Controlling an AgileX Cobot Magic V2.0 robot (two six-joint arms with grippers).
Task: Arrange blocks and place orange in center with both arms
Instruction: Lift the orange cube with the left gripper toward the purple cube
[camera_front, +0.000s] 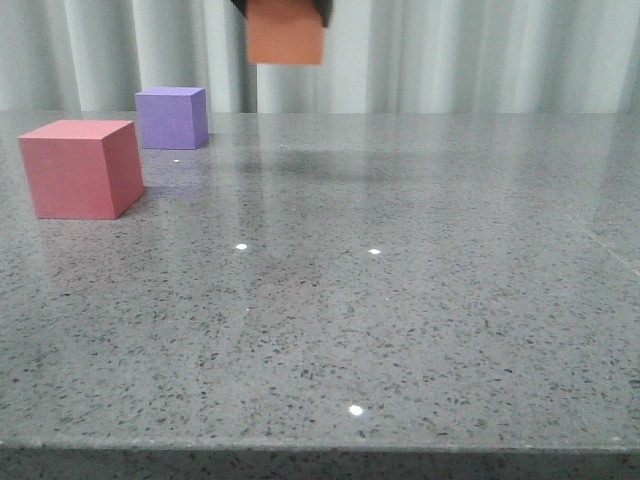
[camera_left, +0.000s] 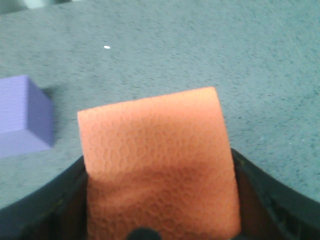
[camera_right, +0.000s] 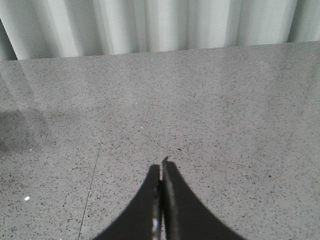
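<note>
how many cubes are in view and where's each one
3. The pinkish-red cube sits on the table at front left, the purple cube just behind it, and the orange cube is held in the air by the left hand.

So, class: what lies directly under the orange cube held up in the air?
Under the orange cube, gripped by the left gripper, only bare grey table shows, with a faint shadow. The purple cube sits off to one side. The cube's own underside is hidden.
</note>
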